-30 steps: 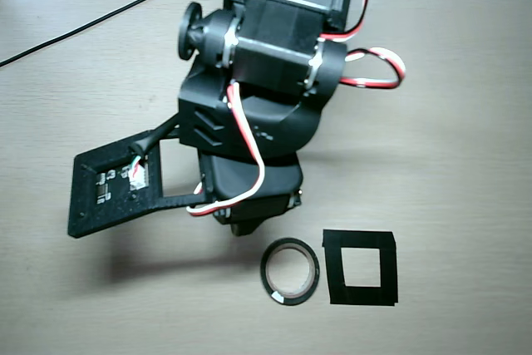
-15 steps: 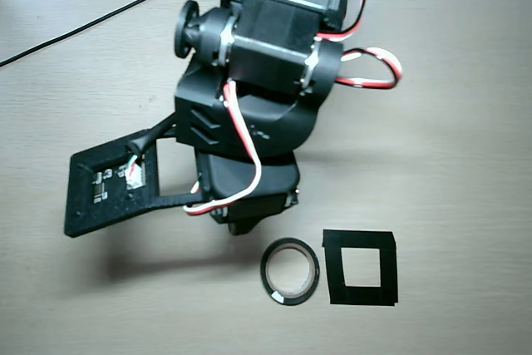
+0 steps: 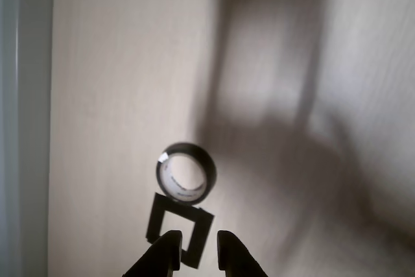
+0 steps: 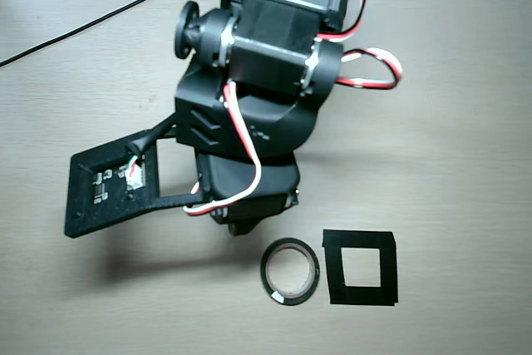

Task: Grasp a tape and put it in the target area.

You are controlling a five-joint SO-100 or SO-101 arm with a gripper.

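Claw narrowly parted, empty | arm bent low over table | tape beside square

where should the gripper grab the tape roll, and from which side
Probably across its ring wall, one finger in the open centre and one outside. The tape lies flat on the table, hole up, so come straight down from above. The wall away from the square target looks safest: in the overhead view the target sits just right of the roll. The gripper appears open.

Dim, blurry wrist view with broad shadows; overhead evenly lit
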